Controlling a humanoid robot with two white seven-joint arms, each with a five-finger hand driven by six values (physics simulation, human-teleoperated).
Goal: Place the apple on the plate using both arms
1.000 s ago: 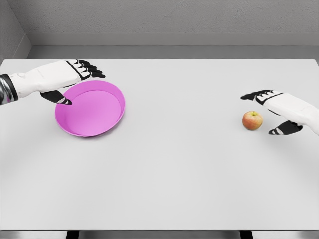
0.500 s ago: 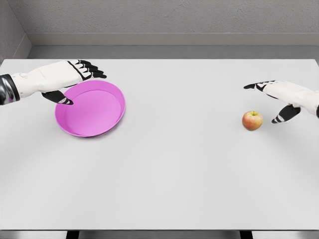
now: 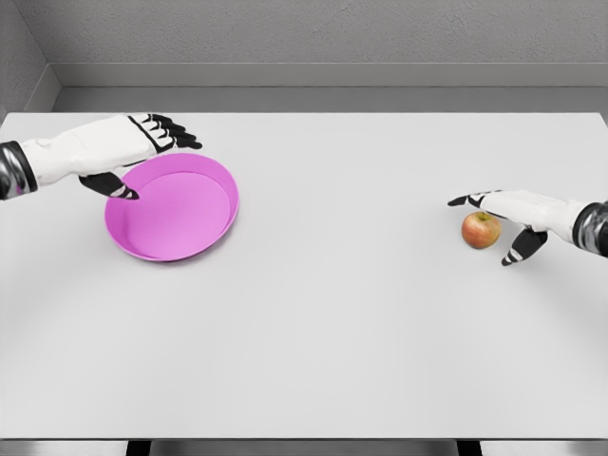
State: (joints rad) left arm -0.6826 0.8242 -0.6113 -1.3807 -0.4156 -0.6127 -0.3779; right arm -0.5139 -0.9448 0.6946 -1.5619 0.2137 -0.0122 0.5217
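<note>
A red-yellow apple [image 3: 481,230] sits on the white table at the right. My right hand [image 3: 494,223] hovers over and around it, fingers spread behind it and thumb in front, open, no grasp visible. A pink plate [image 3: 204,220] lies at the left. My left hand [image 3: 142,157] reaches over the plate's far-left rim, fingers extended above the rim and thumb dipping at its left edge; it stays open.
The white table [image 3: 332,313] spans the whole view, with a grey wall behind it. Its front edge runs along the bottom of the picture.
My right hand has dropped and moved left, from beside the apple to straddling it. The left hand, the plate and the apple have stayed put.
</note>
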